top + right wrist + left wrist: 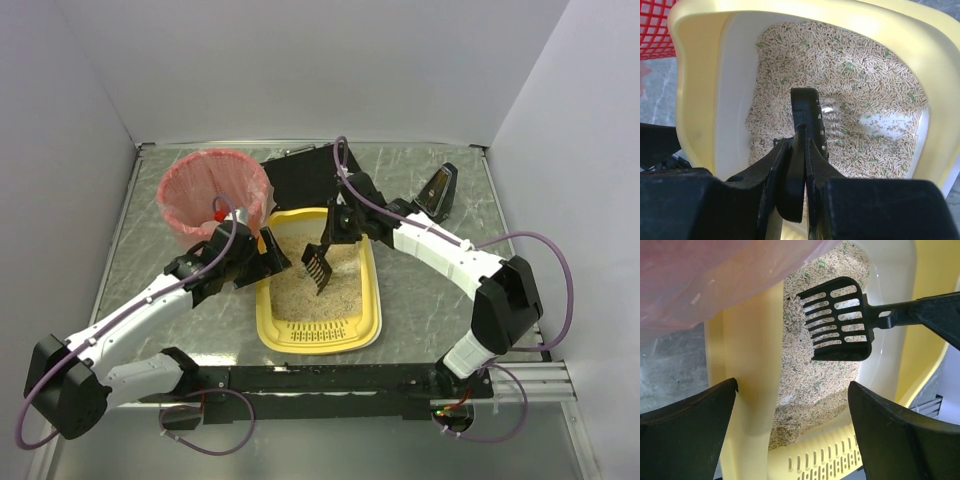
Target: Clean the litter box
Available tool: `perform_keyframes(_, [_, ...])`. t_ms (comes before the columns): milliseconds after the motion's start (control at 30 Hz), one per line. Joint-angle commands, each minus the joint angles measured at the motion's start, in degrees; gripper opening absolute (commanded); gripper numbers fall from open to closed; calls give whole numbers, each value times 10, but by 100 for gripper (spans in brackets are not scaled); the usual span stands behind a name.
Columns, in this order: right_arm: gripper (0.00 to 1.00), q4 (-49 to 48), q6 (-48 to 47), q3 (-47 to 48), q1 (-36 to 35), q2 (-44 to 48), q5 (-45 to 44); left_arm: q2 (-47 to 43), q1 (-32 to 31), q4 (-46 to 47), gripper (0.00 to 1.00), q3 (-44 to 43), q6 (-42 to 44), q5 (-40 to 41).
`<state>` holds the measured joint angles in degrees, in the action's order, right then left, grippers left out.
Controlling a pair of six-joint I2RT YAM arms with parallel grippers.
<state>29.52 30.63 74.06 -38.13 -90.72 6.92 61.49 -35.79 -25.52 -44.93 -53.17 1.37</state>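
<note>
One scoop, handle hidden in the pinching right jaws, over the litter box; left jaws spread wide.

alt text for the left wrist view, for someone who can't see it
A black slotted scoop hangs over beige pellet litter inside the yellow litter box, its handle running off to the right. The left arm's jaws stand wide open at the bottom corners, with a pink-lined bin at top left.

Left claw gapes wide; right claw is clamped on a scoop handle.
</note>
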Motion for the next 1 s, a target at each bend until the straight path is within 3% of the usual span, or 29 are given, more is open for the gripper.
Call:
perform_keyframes(0, [0,-53,58,-35,-6,6,82,13,-5,60,97,-5,-3,-55])
perform_keyframes(400, [0,-131,105,-68,-10,-7,143,5,-5,78,97,10,-20,-65])
perform_keyframes(833, [0,-281,143,-122,-8,-2,230,6,-5,64,97,-2,-26,-44])
perform_keyframes(967, [0,-288,135,-132,-5,13,219,6,-5,51,97,-6,-33,-33])
